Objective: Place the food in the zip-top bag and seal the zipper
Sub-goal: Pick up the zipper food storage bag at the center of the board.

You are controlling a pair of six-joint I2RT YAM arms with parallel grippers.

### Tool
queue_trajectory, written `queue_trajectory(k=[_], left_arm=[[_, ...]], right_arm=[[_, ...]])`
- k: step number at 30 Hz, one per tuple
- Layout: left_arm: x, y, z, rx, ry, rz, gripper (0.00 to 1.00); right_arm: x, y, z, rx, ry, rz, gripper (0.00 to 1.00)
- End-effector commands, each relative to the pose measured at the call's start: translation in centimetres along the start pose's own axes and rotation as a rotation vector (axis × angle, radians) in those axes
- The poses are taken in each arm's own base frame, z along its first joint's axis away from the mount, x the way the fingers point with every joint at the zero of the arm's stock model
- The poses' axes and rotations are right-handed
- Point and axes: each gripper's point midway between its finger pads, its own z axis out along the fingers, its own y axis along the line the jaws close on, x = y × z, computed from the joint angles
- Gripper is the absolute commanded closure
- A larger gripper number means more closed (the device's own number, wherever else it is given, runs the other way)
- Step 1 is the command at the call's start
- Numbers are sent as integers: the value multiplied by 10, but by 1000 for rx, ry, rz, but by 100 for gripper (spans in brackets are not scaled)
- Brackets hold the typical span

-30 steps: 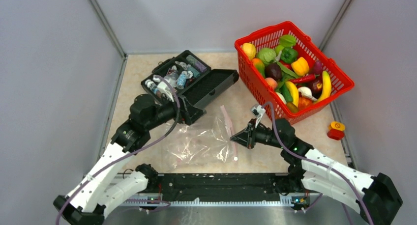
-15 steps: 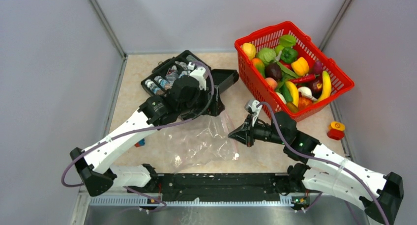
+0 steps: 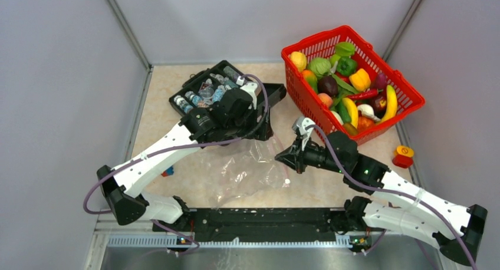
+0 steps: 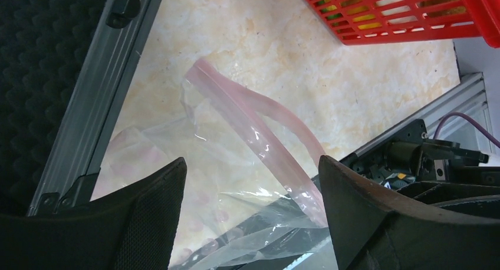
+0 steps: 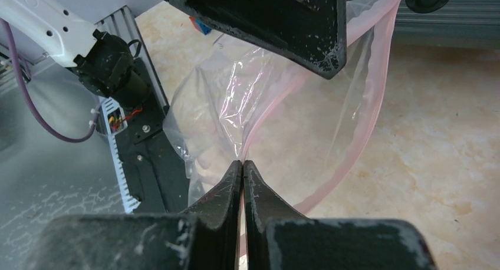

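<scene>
The clear zip-top bag (image 3: 242, 167) lies crumpled on the table between the arms. Its pinkish zipper (image 4: 253, 128) arches up off the table. My right gripper (image 3: 283, 157) is shut on one side of that zipper strip (image 5: 262, 108), its fingertips (image 5: 242, 163) pinching the strip. My left gripper (image 3: 259, 127) hangs over the bag's far edge, open (image 4: 250, 161), with the pink strip between its fingers and touching neither. One left finger (image 5: 277, 16) shows at the top of the right wrist view. The food (image 3: 348, 87) is piled in the red basket.
The red mesh basket (image 3: 295, 69) stands at the back right; its wall (image 4: 413, 16) shows in the left wrist view. An open black case (image 3: 265, 96) with small bottles sits behind the bag. A red and yellow piece (image 3: 403, 156) lies at the right edge, a small blue thing (image 3: 168, 171) at the left.
My left arm moved a little to the right, still beside the black case, over the bag's mouth. My right gripper stayed shut on the zipper and raised it slightly.
</scene>
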Motion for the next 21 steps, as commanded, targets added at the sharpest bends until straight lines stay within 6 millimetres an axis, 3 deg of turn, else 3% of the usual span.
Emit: queue_trajectory(k=[1, 5, 12, 15, 21], left_arm=[[-8, -26, -6, 112, 3, 1, 18], [-12, -31, -10, 128, 2, 10, 21], [-6, -21, -7, 64, 62, 56, 24], [-9, -23, -13, 72, 57, 54, 24], [-6, -10, -21, -22, 105, 56, 25]], right_arm=[[-35, 13, -7, -37, -86, -45, 100], [-36, 10, -5, -18, -69, -40, 100], [-37, 11, 2, -18, -68, -22, 100], [-40, 8, 5, 14, -72, -21, 100], [-47, 7, 8, 35, -118, -8, 100]])
